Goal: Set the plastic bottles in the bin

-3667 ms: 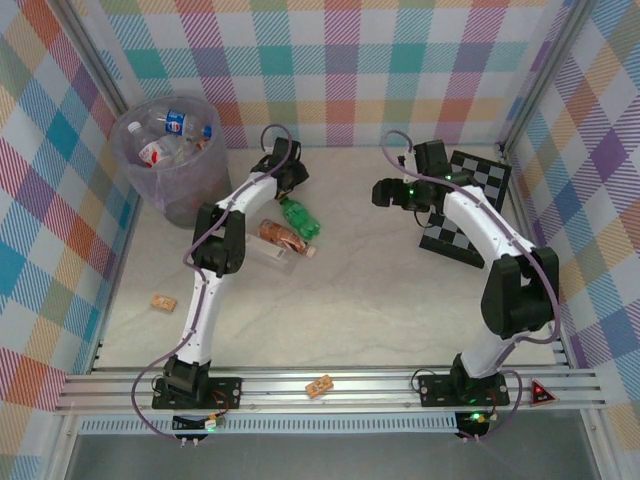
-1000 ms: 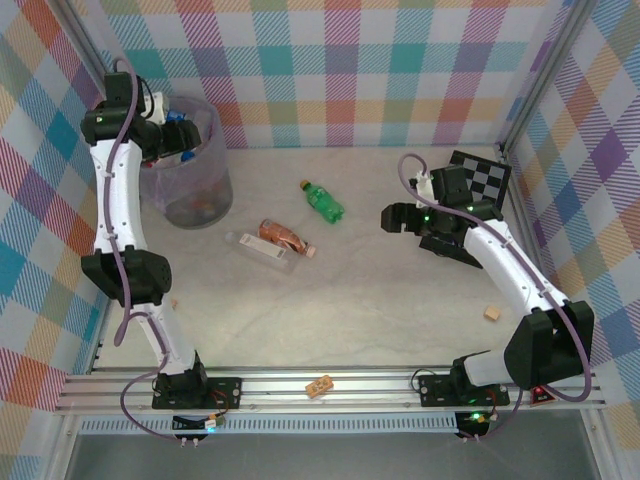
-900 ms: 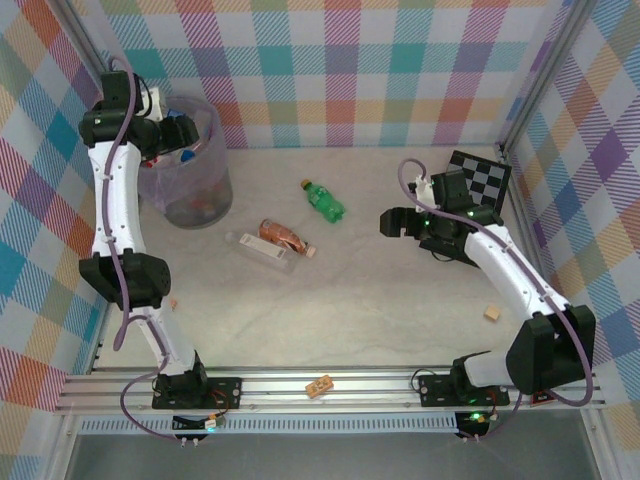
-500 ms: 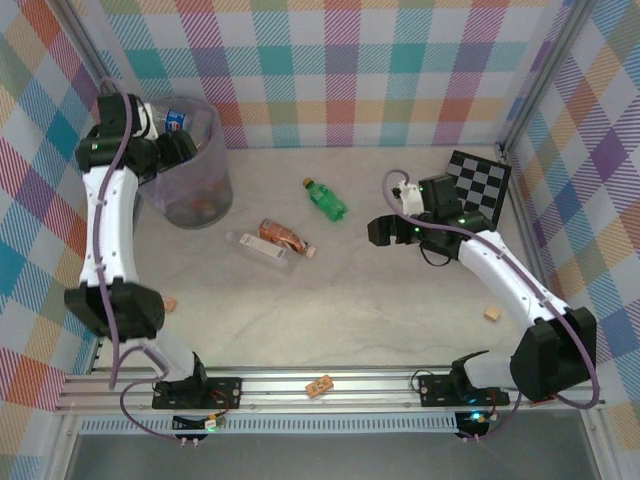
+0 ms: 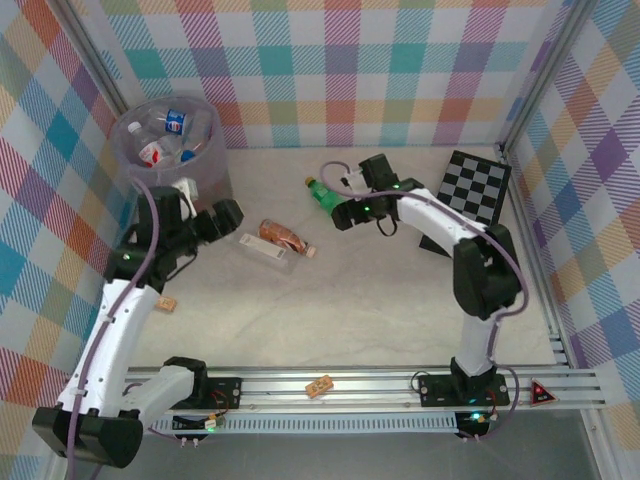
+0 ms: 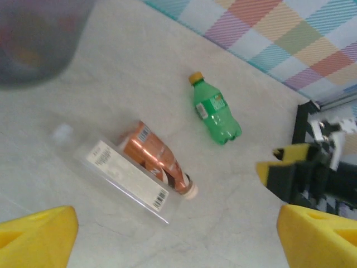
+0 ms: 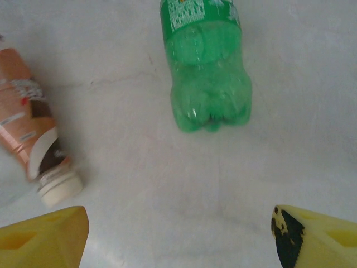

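- L gripper (image 5: 226,213) off the bin (image 5: 220,135), open, empty: drop done.
- R gripper's (image 5: 338,212) swung to green bottle (image 5: 322,193), on table (image 5: 380,300) right of bin; open, nothing held.
- Amber bottle (image 5: 281,236), clear bottle (image 5: 262,250) lie nearer bin.

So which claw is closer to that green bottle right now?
The right. The right claw hovers just beside the green bottle, open. The left claw is farther off, by the bin, with the amber bottle and clear bottle lying between.
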You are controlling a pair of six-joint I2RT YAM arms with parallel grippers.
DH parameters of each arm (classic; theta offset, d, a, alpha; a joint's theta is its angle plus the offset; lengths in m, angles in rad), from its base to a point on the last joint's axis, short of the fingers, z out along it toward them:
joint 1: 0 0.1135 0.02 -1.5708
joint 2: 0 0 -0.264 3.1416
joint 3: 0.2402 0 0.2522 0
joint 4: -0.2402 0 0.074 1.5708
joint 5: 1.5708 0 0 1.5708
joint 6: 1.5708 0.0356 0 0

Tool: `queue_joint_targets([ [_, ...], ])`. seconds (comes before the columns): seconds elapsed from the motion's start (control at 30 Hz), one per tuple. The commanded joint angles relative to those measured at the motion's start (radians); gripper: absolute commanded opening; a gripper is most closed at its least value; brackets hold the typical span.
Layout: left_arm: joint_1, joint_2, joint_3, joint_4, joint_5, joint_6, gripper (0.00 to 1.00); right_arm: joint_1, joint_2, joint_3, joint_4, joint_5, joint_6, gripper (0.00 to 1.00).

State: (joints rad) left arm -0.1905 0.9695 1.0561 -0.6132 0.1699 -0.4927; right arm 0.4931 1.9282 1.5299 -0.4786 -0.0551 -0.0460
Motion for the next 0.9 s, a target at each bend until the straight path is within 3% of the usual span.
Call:
queue_joint_targets([
  [0.0, -0.086, -0.029, -0.120, 0.191, 0.014, -0.164, 0.97, 0.013, 0.103, 0.116, 0.016, 0.064, -0.044, 0.85],
  [0.23, -0.201, -0.024, -0.321, 0.423, -0.011, -0.303, 1.00, 0.015, 0.373, 0.394, -0.074, 0.199, -0.003, 0.90],
  [0.4, -0.220, -0.027, -0.318, 0.400, -0.040, -0.289, 1.00, 0.015, 0.487, 0.537, -0.144, 0.246, 0.021, 0.92],
  [0.87, -0.221, -0.005, -0.296, 0.397, -0.038, -0.285, 1.00, 0.015, 0.423, 0.429, -0.091, 0.151, -0.014, 0.65],
])
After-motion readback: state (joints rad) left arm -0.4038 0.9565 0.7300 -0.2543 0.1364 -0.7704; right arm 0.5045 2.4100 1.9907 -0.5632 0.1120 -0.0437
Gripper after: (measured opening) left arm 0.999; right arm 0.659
